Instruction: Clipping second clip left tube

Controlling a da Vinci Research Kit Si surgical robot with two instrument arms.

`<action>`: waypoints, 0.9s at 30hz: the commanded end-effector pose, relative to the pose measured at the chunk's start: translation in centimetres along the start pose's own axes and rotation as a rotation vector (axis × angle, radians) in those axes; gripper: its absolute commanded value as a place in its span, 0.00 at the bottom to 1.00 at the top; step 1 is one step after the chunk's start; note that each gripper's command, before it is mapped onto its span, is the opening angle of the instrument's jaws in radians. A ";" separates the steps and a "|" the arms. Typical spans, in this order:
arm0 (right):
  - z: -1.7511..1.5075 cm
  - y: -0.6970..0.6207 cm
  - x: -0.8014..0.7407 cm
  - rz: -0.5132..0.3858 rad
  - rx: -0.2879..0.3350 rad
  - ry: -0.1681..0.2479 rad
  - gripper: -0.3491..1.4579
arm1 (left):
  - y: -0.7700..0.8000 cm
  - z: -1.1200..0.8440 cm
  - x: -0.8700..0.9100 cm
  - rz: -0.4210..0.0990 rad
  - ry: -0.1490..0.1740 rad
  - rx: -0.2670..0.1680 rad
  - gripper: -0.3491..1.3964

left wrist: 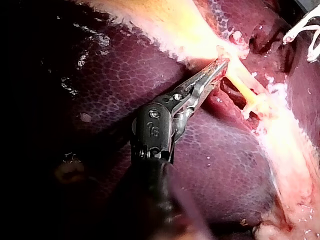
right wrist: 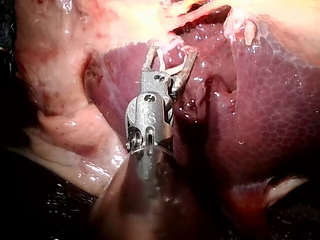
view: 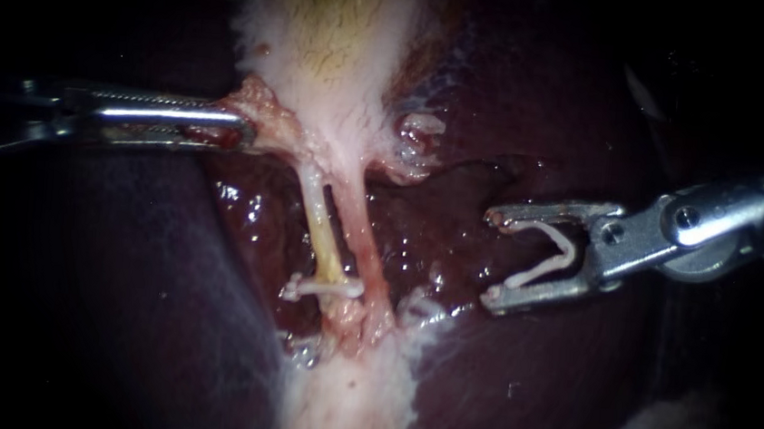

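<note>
The pale gallbladder (view: 332, 38) narrows into two tubes over the dark liver (view: 123, 267). The left tube (view: 322, 228) is yellowish, with one white clip (view: 326, 287) across its lower end. My left instrument (view: 239, 129) comes in from the left, its jaws shut on tissue at the gallbladder's neck (view: 267, 114), also seen in the left wrist view (left wrist: 220, 67). My right instrument (view: 490, 258) hovers right of the tubes, apart from them. Its jaws stand wide and hold a white V-shaped clip (view: 547, 253) between them, the same clip (right wrist: 167, 67) showing in the right wrist view.
The pinkish right tube (view: 369, 241) runs close beside the left one, joining fatty tissue (view: 345, 394) below. A small tissue stump (view: 417, 135) sits right of the gallbladder's neck. Wet liver (view: 452, 247) lies between the right instrument and the tubes.
</note>
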 end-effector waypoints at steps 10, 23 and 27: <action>0.45 -0.07 0.20 0.188 0.110 0.026 0.47 | 0.00 0.01 -0.01 0.001 0.000 0.003 0.00; 1.11 -0.05 0.33 0.296 0.141 0.043 0.47 | 0.01 0.03 -0.01 0.001 0.000 0.004 0.00; 1.21 0.05 0.27 0.296 0.135 0.042 0.47 | 0.02 0.03 -0.01 0.001 0.000 0.004 0.00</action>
